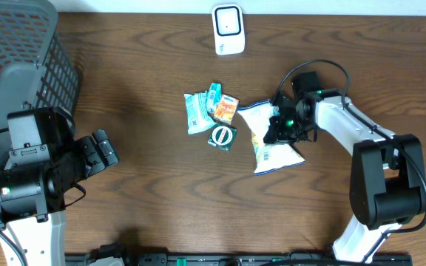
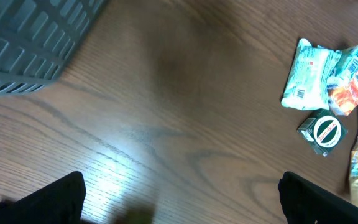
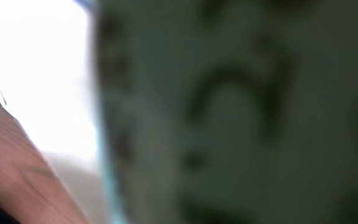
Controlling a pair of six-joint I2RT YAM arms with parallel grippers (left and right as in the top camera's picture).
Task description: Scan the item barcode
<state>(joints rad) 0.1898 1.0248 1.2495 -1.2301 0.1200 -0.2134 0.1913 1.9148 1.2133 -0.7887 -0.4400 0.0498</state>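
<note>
Dark brown wood of the table point(image 1: 146, 192) fills the scene, with a grey basket point(image 1: 21, 44) at the far left corner and a white scanner point(image 1: 228, 29) placed at the far edge. Small packets are gathered in the middle, probably so that both arms can reach them: a teal packet point(image 1: 197, 112), an orange packet point(image 1: 226, 109) and a dark packet point(image 1: 222, 137) with a round mark. A white and yellow bag point(image 1: 276, 157) is laid just right of them and is judged to be the item chosen for scanning. The right gripper point(image 1: 281, 127) is set on its upper part. The jaws are pressed together, and the thin bag seems to be pinched between them, since the right wrist view is filled by blurred packaging. The left gripper point(image 1: 103, 150) is parked well apart, near the basket, with its jaws spread fully and nothing touched.
</note>
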